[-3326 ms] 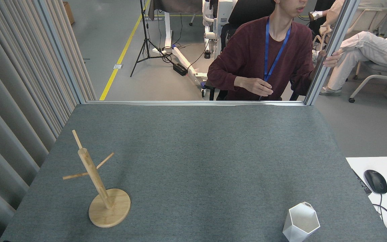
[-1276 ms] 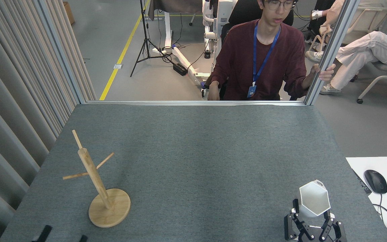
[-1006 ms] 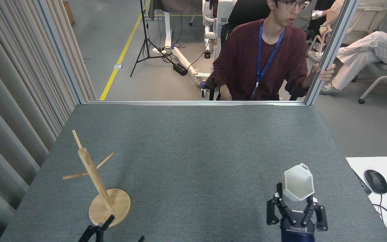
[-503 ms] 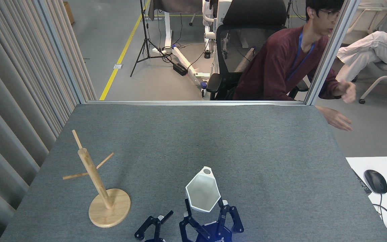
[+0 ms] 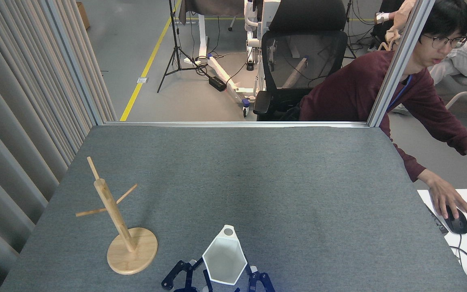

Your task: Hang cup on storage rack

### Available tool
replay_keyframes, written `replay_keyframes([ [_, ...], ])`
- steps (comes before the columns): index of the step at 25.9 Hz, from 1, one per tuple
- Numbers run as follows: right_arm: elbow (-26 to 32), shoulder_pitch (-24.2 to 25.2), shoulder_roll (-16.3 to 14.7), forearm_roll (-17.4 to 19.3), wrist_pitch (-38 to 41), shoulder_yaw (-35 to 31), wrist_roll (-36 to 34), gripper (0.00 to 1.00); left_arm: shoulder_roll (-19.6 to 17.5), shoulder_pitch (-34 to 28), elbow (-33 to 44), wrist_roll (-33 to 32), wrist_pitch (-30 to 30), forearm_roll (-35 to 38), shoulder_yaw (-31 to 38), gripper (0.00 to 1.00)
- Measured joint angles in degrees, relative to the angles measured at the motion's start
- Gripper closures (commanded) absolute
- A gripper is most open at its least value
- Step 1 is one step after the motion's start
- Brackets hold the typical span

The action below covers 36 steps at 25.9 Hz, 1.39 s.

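Cup (image 5: 224, 259) is at the bottom centre, mouth facing the camera, handle (image 5: 228, 232) on the far side with its round hole showing. Right gripper (image 5: 233, 280) sits under and around it, dark fingers on both flanks; I read it as clamped on the cup, though the contact itself is half cut off by the frame edge. Left gripper (image 5: 178, 276) is just beside it to the left, fingers spread, holding nothing.

Progress: pickup looks done, hanging is not. Rack (image 5: 114, 215) stands to the left, apart from the cup, all three pegs bare. I still have to carry the cup over, line the handle hole up with a peg and slide it on.

Materials: cup is white, matte, faceted, hex rim, sides tapering. Looks rigid and a bit slick, so flat facets should help the grip. Rack is pale bamboo, round disc base, slim post, thin angled pegs. Light base, so it may tip if nudged. Table (image 5: 258, 170) has grey felt-like cover.
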<state>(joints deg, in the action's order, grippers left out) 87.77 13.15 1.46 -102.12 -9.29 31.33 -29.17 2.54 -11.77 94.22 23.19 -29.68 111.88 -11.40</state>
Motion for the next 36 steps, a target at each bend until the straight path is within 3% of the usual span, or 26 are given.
replay_keyframes([
  [5, -0.74, 0.56, -0.16, -0.64, -0.49, 1.97, -0.65, 0.5, -0.01, 0.0, 0.09, 0.01, 0.04, -0.03, -0.01, 0.02],
  [6, -1.01, 0.64, -0.19, -0.72, -0.49, 2.2, -0.72, 0.5, -0.03, 0.0, 0.16, 0.01, 0.02, -0.05, -0.01, 0.06],
  [11, -1.53, 0.73, -0.23, -0.86, -0.9, 2.67, -1.23, 0.5, -0.15, 0.0, 0.74, -0.03, 0.29, -0.06, 0.02, 0.5],
  [13, -1.57, 0.72, -0.23, -0.87, -1.08, 2.75, -1.52, 0.49, -0.25, -0.01, 1.1, -0.38, 0.87, -0.03, -0.03, 0.62],
  [15, -1.6, 0.73, -0.23, -0.88, -1.08, 2.79, -1.78, 0.42, -0.4, -0.06, 1.3, -0.71, 0.88, -0.01, -0.02, 0.63],
  [17, -1.62, 0.74, -0.23, -0.89, -1.08, 2.78, -1.84, 0.02, -0.51, -0.09, 1.41, -0.91, 0.88, 0.0, -0.01, 0.63],
  [24, 0.1, 0.86, -0.47, -0.76, -0.66, 3.62, -1.45, 0.01, -0.57, -0.04, 1.43, 0.09, -0.37, 0.0, 0.01, 0.62],
  [31, 8.81, 3.27, -2.15, -0.81, 1.4, 6.89, -2.53, 0.01, -0.6, 0.0, 1.33, 0.07, -0.31, -0.01, -0.02, 0.62],
  [36, 13.81, 2.61, -1.57, 1.07, -0.1, 4.42, -2.62, 0.01, -0.61, -0.02, 1.32, 0.07, -0.31, 0.0, 0.0, 0.62],
])
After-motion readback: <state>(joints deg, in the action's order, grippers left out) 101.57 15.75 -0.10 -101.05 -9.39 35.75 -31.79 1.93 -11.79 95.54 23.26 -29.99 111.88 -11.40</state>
